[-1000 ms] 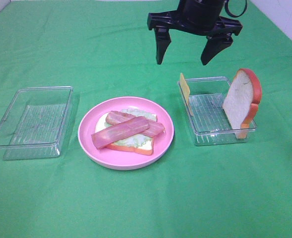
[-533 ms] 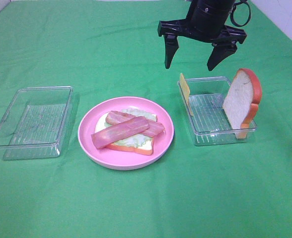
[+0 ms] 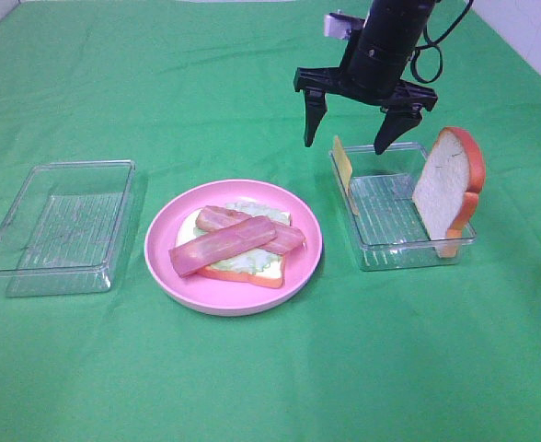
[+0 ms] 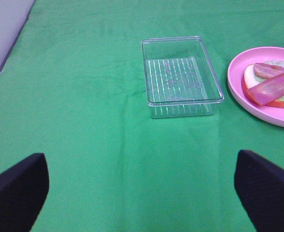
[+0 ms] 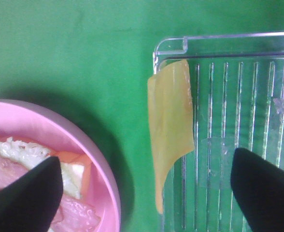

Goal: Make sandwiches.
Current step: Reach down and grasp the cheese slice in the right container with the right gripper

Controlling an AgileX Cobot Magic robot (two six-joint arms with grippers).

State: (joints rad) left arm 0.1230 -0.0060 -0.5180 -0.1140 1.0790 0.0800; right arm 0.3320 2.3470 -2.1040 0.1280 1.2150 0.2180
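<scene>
A bread slice [image 3: 252, 273] lies on the pink plate [image 3: 165, 267] with lettuce [image 3: 252, 258] and two meat strips [image 3: 224, 244] on top. A second bread slice [image 3: 447, 189] leans upright in the right clear tray [image 3: 408, 249]. A yellow cheese slice [image 3: 345, 171] leans on that tray's left wall; it also shows in the right wrist view [image 5: 171, 125]. My right gripper [image 3: 348, 136] is open and hangs just above the cheese, one finger on either side. My left gripper [image 4: 142, 191] is open over bare cloth, away from the food.
An empty clear tray [image 3: 61, 226] stands left of the plate; it also shows in the left wrist view [image 4: 180, 75]. Green cloth covers the whole table. The plate's rim [image 5: 106, 169] lies close to the cheese tray.
My right gripper has come down toward the cheese slice at the right tray's left wall, staying open. The food has not moved.
</scene>
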